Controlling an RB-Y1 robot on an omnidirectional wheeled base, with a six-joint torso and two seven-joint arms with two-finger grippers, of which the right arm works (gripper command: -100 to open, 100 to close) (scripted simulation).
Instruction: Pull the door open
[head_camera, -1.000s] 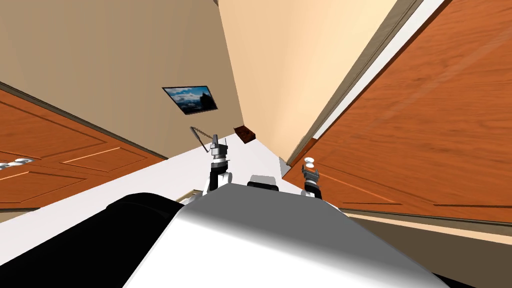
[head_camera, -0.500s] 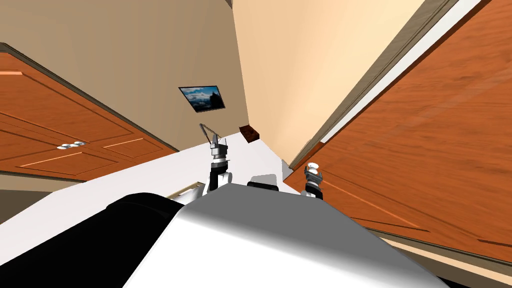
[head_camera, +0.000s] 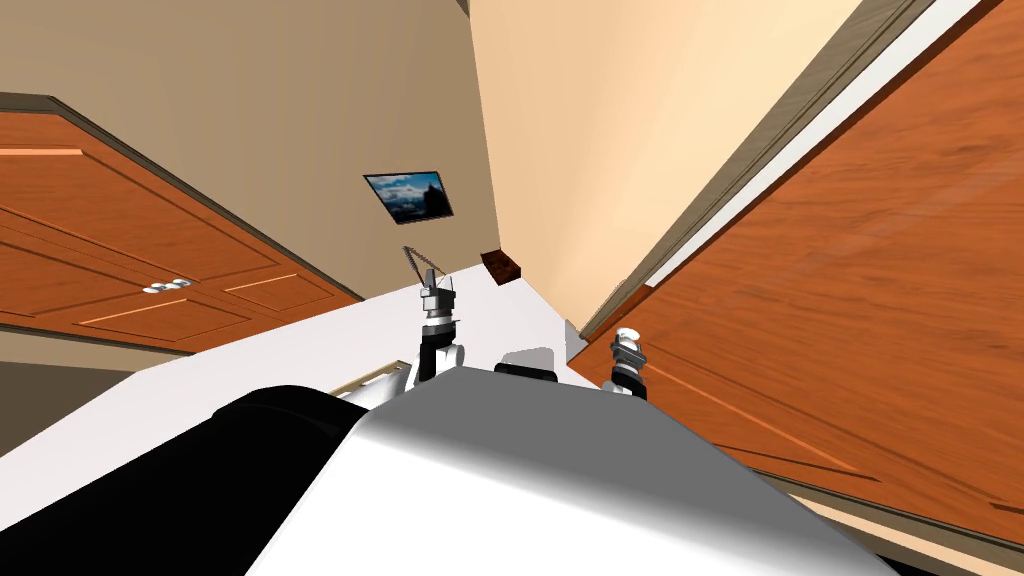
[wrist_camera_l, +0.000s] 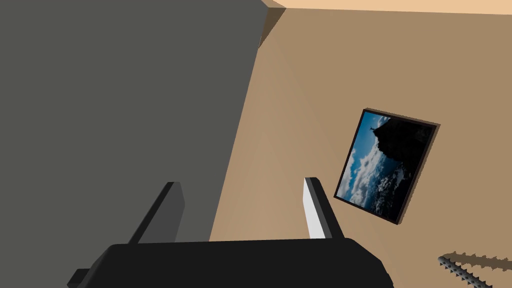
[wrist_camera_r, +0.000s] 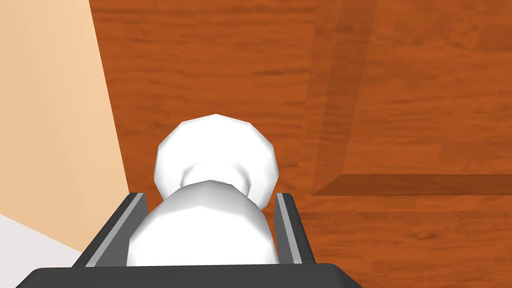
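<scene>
My right pincer (wrist_camera_r: 211, 200) now pinches the white round knob (wrist_camera_r: 200, 235) of the orange-brown wooden door (wrist_camera_r: 400, 100) on my right, its blades pressed to the knob's sides. A second ago it hung spread just short of the knob. The grip looks made, so I judge pulling can begin. My body has swung meanwhile. My left pincer (wrist_camera_l: 242, 184) is spread and idle.

Left claw (wrist_camera_l: 241, 183), fingers (wrist_camera_l: 314, 212) spread apart

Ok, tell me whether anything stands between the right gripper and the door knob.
Nothing visible does. The right gripper is on the white door knob of the brown wooden door, its fingers against the knob's sides, with nothing between them.
</scene>
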